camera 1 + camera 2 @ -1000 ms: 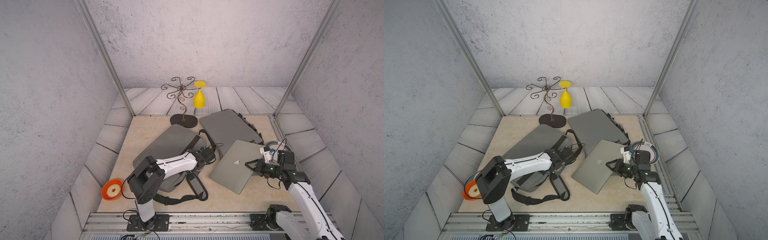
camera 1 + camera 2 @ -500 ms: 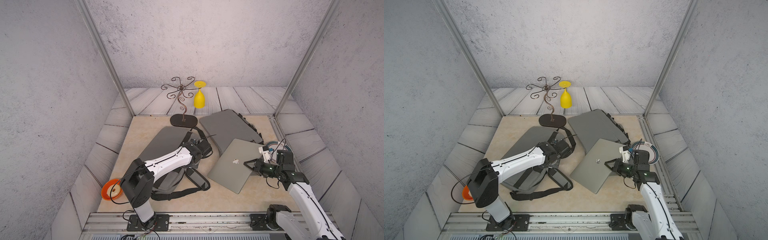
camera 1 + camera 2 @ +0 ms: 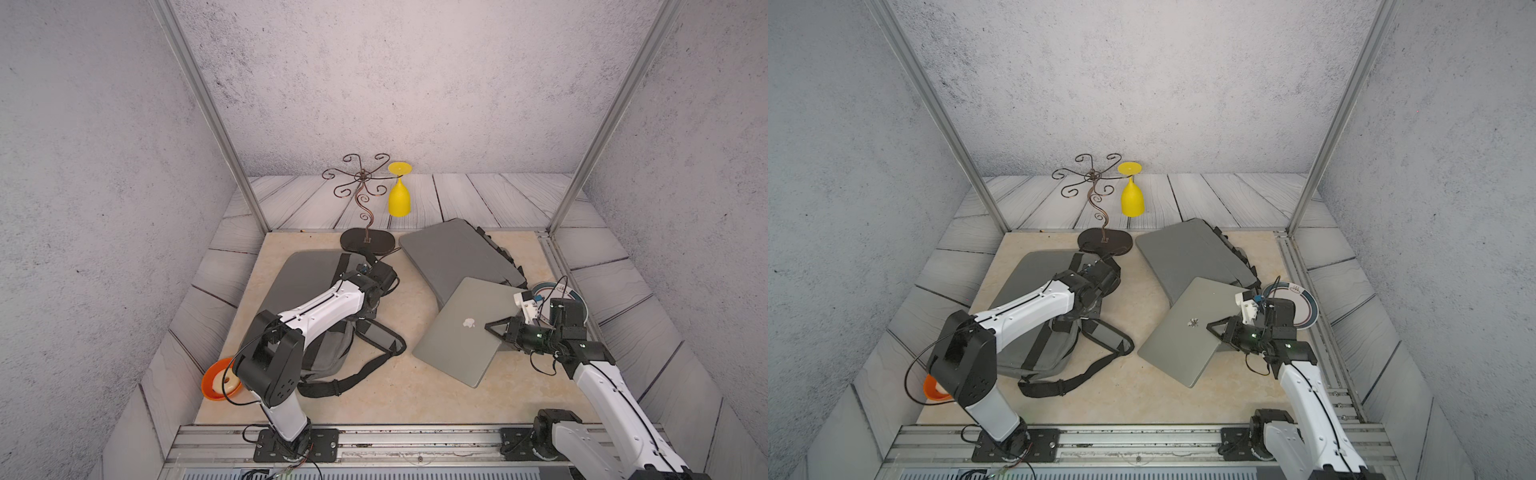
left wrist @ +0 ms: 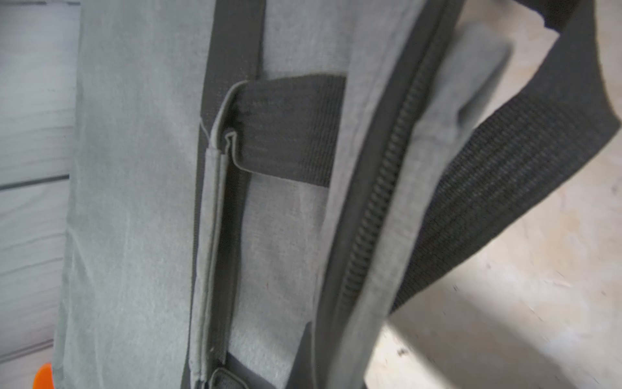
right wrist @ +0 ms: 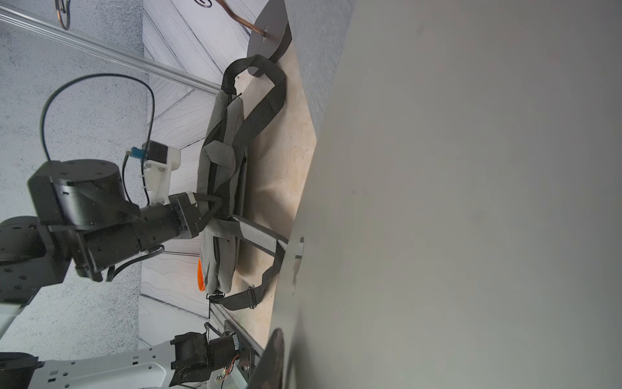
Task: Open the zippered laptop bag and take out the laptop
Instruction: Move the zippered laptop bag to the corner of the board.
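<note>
The grey laptop bag [image 3: 307, 274] [image 3: 1034, 274] with black straps lies left of centre, its near part bunched up. My left gripper [image 5: 215, 205] points down onto the bag's top and is shut on its fabric. In both top views the wrist hides the fingers. The left wrist view shows bag cloth [image 4: 134, 168] and a row of black zipper teeth [image 4: 380, 202]. The silver laptop [image 3: 457, 332] [image 3: 1179, 328] [image 5: 471, 202] is outside the bag, at the right. My right gripper [image 3: 496, 328] [image 3: 1219, 328] is shut on its right edge, which is raised off the table.
A second grey bag [image 3: 453, 253] lies behind the laptop and touches its far corner. A patterned plate [image 3: 575, 297] sits beside the right wrist. At the back a wire stand [image 3: 368, 241] carries a hanging yellow glass [image 3: 400, 195]. An orange bowl [image 3: 220, 380] sits front left. A loose shoulder strap [image 3: 353, 376] trails toward the front.
The left arm has swung toward the back, dragging the bag left, away from the laptop, and bunching its near part. The right gripper and laptop have barely moved.
</note>
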Robot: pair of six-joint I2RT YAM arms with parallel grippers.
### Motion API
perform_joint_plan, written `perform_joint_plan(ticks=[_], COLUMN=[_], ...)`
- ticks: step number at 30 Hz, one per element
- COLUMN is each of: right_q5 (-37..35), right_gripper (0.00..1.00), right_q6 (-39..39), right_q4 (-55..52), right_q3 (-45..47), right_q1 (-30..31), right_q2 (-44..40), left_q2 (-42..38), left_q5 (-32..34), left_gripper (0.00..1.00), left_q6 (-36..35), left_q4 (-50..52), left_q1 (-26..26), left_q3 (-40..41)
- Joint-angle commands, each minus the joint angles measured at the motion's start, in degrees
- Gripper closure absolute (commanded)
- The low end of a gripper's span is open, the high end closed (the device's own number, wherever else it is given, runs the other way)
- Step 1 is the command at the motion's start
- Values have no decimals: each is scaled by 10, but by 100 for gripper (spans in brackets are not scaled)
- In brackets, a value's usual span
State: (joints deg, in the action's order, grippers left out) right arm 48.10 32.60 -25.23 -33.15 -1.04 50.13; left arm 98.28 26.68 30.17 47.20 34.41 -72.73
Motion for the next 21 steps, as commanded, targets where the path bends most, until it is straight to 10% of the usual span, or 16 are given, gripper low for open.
perform_joint_plan(ticks=[1, 21], right_q5=[54, 31], right_gripper=[100, 100], right_q6=[2, 46], right_q4=[66, 171], right_q3=[-20, -16], right_q1=[8, 89], right_q2=[1, 66], left_q2=[28, 205], left_q5=[26, 53], left_gripper=[100, 100], left_q6=[-57, -190], left_q4=[-50, -124], left_q1=[-30, -180], left_q3=[-31, -208])
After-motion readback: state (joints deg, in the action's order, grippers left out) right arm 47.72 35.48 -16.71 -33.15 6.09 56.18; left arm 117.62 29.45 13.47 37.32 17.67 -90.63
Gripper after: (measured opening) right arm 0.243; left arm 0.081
